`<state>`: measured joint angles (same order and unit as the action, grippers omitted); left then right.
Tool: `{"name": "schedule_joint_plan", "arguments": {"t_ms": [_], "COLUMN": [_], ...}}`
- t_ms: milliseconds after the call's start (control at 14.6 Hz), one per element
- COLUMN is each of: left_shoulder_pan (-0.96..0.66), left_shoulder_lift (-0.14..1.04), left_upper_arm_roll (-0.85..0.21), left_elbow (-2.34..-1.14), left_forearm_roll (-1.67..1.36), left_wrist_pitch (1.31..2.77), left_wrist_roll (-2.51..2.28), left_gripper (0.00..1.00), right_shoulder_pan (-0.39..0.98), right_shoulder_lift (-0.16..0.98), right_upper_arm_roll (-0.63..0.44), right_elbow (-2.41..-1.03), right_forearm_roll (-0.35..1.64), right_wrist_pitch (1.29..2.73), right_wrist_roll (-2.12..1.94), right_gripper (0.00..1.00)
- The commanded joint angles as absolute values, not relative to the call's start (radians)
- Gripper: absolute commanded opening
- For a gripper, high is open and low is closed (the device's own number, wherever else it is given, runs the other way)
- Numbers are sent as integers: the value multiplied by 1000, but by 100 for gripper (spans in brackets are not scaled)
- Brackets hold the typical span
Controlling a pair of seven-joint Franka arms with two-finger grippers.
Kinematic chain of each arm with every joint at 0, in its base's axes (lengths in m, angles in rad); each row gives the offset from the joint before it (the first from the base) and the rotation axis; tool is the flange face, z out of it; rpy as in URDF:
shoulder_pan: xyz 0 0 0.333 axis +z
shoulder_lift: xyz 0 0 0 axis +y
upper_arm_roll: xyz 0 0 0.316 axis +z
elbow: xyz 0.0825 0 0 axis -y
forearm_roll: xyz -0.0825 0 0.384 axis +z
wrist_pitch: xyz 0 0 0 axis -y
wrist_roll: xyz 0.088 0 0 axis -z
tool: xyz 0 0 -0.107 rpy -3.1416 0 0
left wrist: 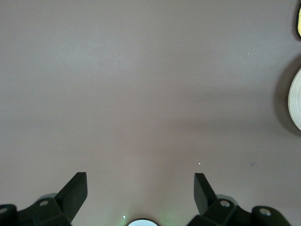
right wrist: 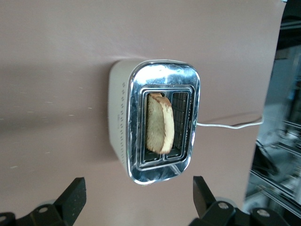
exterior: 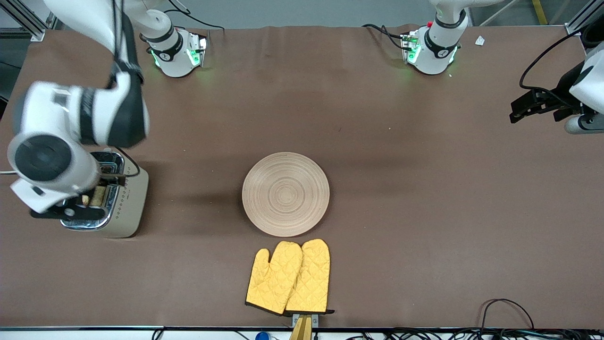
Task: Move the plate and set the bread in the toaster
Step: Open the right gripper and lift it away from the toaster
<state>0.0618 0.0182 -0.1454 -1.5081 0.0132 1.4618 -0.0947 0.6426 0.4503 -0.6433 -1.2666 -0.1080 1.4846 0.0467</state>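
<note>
Both grippers stand wide open and empty, so with the bread (right wrist: 158, 123) standing tilted in one toaster (right wrist: 155, 120) slot, I lift the right gripper (right wrist: 136, 197) straight up clear of the chrome while the left gripper (left wrist: 141, 193) waits over bare table.

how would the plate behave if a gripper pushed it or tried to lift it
The plate looks rigid and wooden, so it would probably slide flat over the table rather than bend. Its low, shallow rim gives little to pinch, so a lift may slip. Being round, it might roll if stood on edge.
</note>
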Motion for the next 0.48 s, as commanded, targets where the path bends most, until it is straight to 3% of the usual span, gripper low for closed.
{"name": "schedule_joint_plan", "arguments": {"t_ms": [0, 411], "left_shoulder_pan": [64, 64], "left_shoulder_lift": [20, 18], "left_upper_arm_roll": [-146, -146], "left_elbow": [-1496, -1496], "left_forearm_roll": [5, 2], "left_wrist_pitch": [1462, 1462], "left_wrist_roll": [-84, -83], "left_gripper": [100, 100], "right_shoulder_pan": [634, 537], "right_shoulder_lift": [304, 138], "right_upper_arm_roll": [-635, -652], "right_elbow": [-1313, -1368], "right_forearm_roll": [-43, 155], "right_wrist_pitch": [1489, 1496], "right_wrist_roll": [-9, -155], "right_gripper": [100, 100]}}
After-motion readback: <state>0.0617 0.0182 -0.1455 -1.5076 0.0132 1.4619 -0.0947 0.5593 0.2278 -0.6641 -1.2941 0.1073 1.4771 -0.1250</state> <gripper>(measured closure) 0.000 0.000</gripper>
